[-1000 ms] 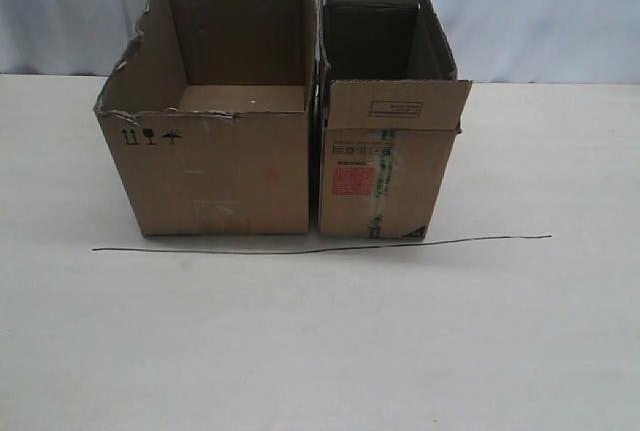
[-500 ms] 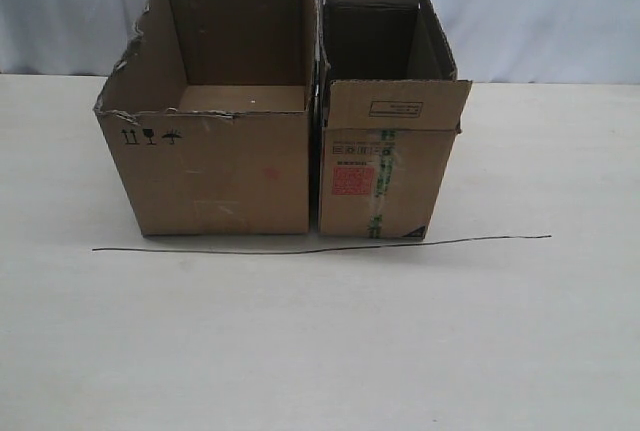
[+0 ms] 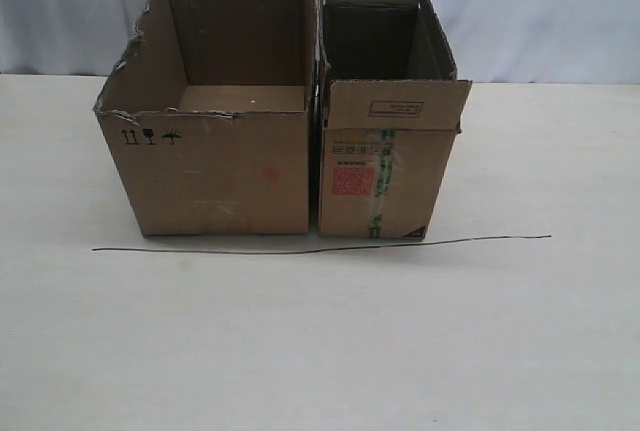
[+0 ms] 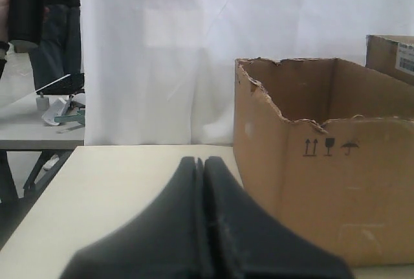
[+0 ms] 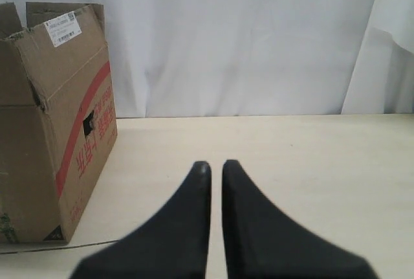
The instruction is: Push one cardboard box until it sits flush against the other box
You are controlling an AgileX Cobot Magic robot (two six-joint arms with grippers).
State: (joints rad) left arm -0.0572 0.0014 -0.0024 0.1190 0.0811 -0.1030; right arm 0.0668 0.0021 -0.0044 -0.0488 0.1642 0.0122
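Observation:
The cardboard box (image 3: 385, 176), narrow with a red sticker and green-white tape, stands right of the other box (image 3: 215, 176), the wide plain carton with a torn rim. Their side walls meet, with only a thin dark seam between them. Neither gripper shows in the exterior view. My left gripper (image 4: 200, 160) is shut and empty, with the other box (image 4: 336, 188) a short way off to its side and the cardboard box's corner (image 4: 391, 55) behind that. My right gripper (image 5: 216, 164) is all but shut, a thin slit between its tips, and empty. The red-striped cardboard box (image 5: 58, 130) stands apart from it.
A thin black line (image 3: 320, 247) runs across the pale table (image 3: 320, 351) just in front of both boxes. A white curtain (image 5: 246, 39) hangs behind the table. In the left wrist view a person (image 4: 26, 7) stands by another table (image 4: 39, 130) beyond the table's edge.

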